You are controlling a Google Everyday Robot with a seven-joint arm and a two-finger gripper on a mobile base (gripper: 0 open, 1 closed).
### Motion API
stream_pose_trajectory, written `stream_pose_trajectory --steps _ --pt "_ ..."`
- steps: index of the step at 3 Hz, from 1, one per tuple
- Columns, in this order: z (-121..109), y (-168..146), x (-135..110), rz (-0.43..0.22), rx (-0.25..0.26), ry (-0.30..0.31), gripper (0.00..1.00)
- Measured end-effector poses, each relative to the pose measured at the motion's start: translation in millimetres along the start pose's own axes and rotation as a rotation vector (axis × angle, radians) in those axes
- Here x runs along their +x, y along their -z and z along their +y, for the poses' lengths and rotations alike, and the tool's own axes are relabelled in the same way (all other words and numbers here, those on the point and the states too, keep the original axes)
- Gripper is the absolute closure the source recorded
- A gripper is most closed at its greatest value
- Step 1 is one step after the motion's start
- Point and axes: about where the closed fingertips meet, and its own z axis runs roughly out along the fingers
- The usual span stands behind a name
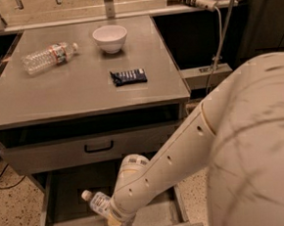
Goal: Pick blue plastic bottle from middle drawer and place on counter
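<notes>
Camera view, blue bottle (pixel 97 204) first: probably light, thin-walled, slick and easily dented; best taken across the mid-body, clear of the cap. In or over drawer (pixel 64 189), below counter's (pixel 81 92) front edge, left of middle. Long axis diagonal, white cap pointing far-left, base end hidden by gripper (pixel 116 221). Gripper right at that base end; holding or not, cannot tell. Up on counter: packet (pixel 128 77) right of middle, bowl (pixel 110 37) by far edge, ribbed bottle (pixel 46 56) toward far-left corner.
</notes>
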Motion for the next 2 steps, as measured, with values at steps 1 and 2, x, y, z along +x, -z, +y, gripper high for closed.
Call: stream_pose_trajectory --steps 1,2 --pt "-1.4 13.2 -8.4 -0.029 0.018 0.009 1.0" --pt "-1.3 12.7 -8.0 -0.027 0.018 0.009 1.0"
